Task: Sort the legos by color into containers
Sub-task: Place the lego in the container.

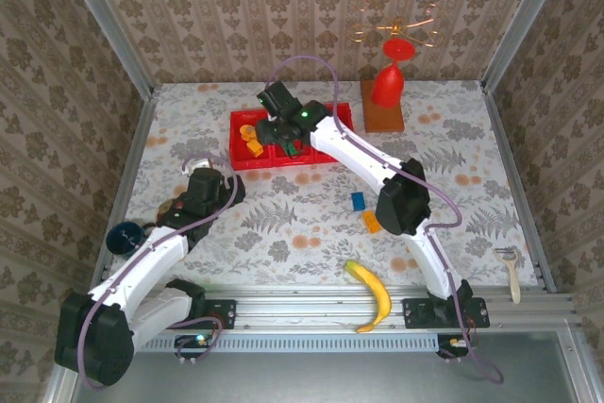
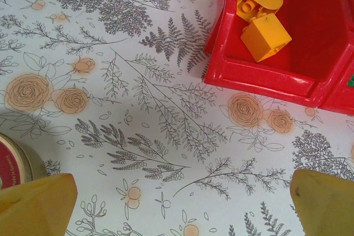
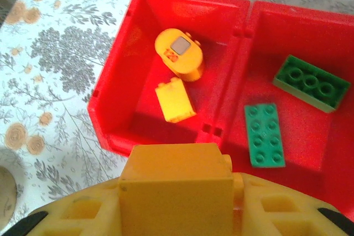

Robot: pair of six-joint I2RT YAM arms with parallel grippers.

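Our right tool (image 1: 267, 131) is clamped on an orange-yellow brick (image 3: 176, 183), gripped by its sides and hanging over the red tray (image 3: 119, 75), near the divider between the left and middle compartments. Our left tool (image 2: 180, 205) stands wide open and holds nothing, low over the flowered worktop (image 2: 138, 109) just left of the tray. We judge the step in hand to be the drop into the left compartment, where a rounded yellow piece (image 3: 180, 53) and a yellow block (image 3: 174, 100) already lie. To do it well we would carry the brick well left of the divider (image 3: 243, 53), so that it cannot tip over among the two green bricks (image 3: 265, 134) in the middle compartment. We would lower it toward the bare floor at the far left of the compartment and let go only when it is close to that floor, since a brick dropped from height onto the other pieces may bounce out. A blue brick (image 1: 359, 201) and an orange brick (image 1: 372, 223) wait on the worktop, nearer to us and to the right. As for writing, the rounded yellow piece carries "120" in red beside a grey square in the left wrist view. A tin (image 2: 14, 164) at that view's left edge has a red label whose white letters are too cut off for us to read.
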